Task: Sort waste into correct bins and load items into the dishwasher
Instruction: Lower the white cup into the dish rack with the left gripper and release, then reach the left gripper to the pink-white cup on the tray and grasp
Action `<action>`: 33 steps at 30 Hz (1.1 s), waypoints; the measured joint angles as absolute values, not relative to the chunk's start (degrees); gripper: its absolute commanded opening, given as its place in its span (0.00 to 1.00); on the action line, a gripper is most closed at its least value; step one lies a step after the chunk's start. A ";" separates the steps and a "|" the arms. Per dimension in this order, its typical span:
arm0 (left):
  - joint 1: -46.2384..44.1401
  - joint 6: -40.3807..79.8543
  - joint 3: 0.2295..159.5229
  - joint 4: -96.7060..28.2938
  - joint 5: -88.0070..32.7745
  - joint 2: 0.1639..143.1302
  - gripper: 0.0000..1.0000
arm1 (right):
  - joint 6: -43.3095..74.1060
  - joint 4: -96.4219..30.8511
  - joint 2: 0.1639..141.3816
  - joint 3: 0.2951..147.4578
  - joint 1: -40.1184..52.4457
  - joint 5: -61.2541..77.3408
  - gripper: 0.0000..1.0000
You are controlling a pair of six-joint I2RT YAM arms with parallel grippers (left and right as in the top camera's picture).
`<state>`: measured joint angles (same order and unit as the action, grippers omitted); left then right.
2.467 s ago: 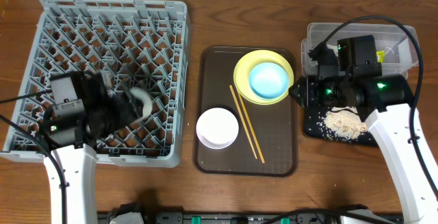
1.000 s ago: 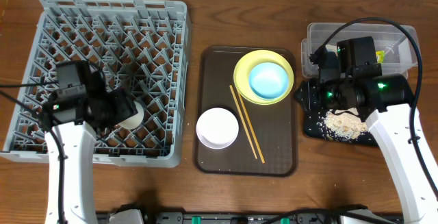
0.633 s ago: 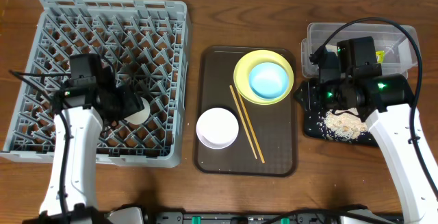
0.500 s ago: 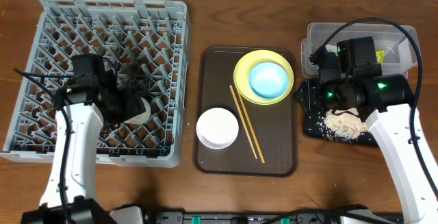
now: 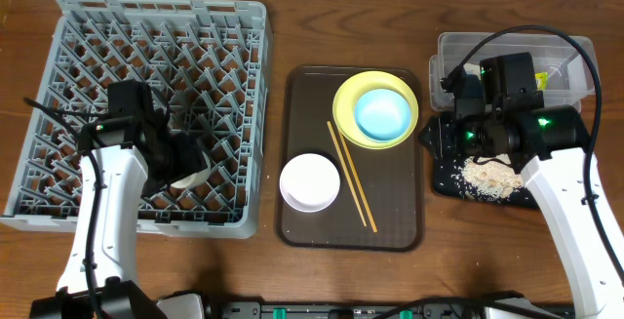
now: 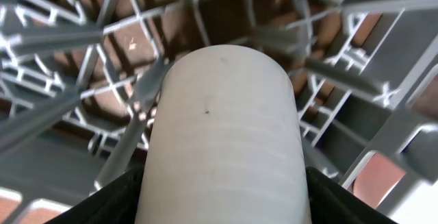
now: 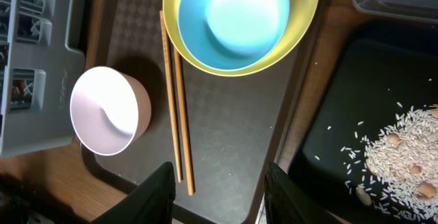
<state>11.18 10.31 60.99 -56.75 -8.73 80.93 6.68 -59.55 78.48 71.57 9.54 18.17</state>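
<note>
My left gripper [image 6: 222,214] is shut on the small white cup [image 6: 222,128], its black fingers [image 6: 116,200] pressed to both sides. The cup [image 5: 192,173] hangs low among the pegs of the grey dishwasher rack [image 5: 224,26]. My right gripper [image 7: 222,196] is open with nothing in it, hovering over the right edge of the brown tray [image 7: 226,135]. Below it lie two chopsticks [image 7: 176,101], the white bowl [image 7: 106,111] and the light-blue bowl [image 7: 233,11] inside the yellow plate [image 7: 304,18]. Rice scraps [image 5: 492,175] lie in the black tray [image 5: 444,178].
The clear tub [image 5: 575,56] stands behind the black tray at the far right, partly hidden by my right arm [image 5: 507,114]; a bit of yellow and green [image 5: 543,78] shows inside. The brown tray [image 5: 302,231] sits between rack and bins. Bare wood runs along the front.
My left arm has moved lower into the rack and turned, keeping the cup in its grip near the same spot. The right arm has not moved.
</note>
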 measured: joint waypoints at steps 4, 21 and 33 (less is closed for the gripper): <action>11.18 10.44 60.99 -58.37 -8.62 80.93 0.29 | 6.68 -59.66 78.48 71.57 9.54 18.17 0.40; 11.18 10.39 60.99 -53.87 -8.73 80.93 0.84 | 6.68 -60.23 78.48 71.57 9.54 18.17 0.43; 11.20 10.46 60.99 -54.08 -8.64 80.90 0.95 | 6.39 -61.04 78.48 71.57 9.54 16.14 0.53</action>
<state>11.20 10.46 60.99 -54.08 -8.64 80.90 6.39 -61.04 78.48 71.57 9.54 16.14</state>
